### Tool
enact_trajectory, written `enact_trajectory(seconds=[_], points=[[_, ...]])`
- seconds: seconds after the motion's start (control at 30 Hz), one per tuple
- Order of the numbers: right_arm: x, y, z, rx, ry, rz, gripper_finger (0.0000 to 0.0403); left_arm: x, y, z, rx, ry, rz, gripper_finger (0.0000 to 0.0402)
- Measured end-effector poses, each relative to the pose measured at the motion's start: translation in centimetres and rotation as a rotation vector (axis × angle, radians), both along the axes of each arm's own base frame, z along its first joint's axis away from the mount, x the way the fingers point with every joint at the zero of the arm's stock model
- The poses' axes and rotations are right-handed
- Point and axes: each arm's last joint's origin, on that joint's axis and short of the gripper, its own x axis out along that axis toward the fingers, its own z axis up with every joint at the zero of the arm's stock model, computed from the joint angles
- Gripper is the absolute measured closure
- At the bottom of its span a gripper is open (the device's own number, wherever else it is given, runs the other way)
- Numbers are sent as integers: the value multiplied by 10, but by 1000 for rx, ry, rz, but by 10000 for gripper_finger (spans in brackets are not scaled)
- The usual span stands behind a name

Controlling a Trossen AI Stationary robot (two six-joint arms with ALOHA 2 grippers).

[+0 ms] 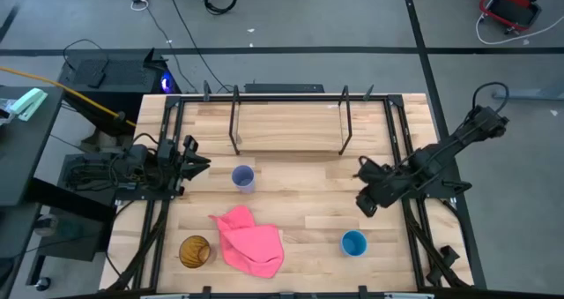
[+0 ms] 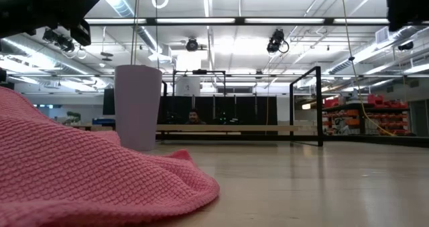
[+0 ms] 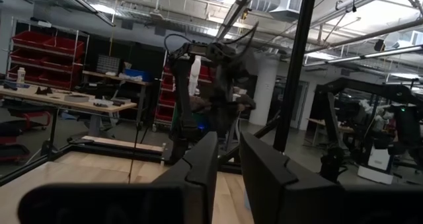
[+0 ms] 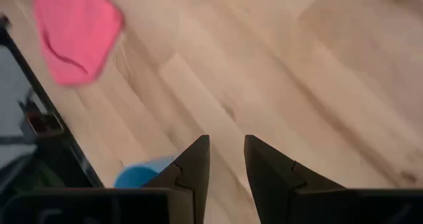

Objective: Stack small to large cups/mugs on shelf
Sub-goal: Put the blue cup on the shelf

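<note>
Three cups stand upright on their bases on the wooden table. The lavender cup (image 1: 243, 177) (image 2: 137, 106) is near the middle, the amber-brown cup (image 1: 195, 250) at the near left and the small blue cup (image 1: 353, 242) (image 4: 139, 174) at the near right. The shelf (image 1: 291, 127) (image 2: 228, 128) stands on thin black legs at the far middle, with nothing on its top. My left gripper (image 1: 204, 164) (image 3: 228, 141) waits open at the left edge, pointing across the table. My right gripper (image 1: 364, 199) (image 4: 227, 141) hangs open above bare table, tilted down, a little beyond the blue cup.
A crumpled pink cloth (image 1: 248, 239) (image 2: 80, 167) (image 4: 76, 32) lies on the table between the amber-brown and blue cups. Black frame rails (image 1: 401, 131) run along the table's sides. Bare wood lies between the lavender cup and my right gripper.
</note>
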Motion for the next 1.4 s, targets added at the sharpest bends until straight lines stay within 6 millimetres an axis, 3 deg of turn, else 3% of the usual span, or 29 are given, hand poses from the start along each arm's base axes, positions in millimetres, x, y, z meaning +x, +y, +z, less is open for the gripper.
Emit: enact_trajectory(seconds=[0.57, 0.97, 1.4], points=[[11, 58, -44, 32, 207, 43, 300, 0, 0, 0, 0, 2, 0, 322], [19, 68, -48, 86, 165, 70, 300, 0, 0, 0, 1, 2, 0, 318], [23, 79, -67, 30, 234, 109, 300, 0, 0, -1, 3, 6, 1, 317]])
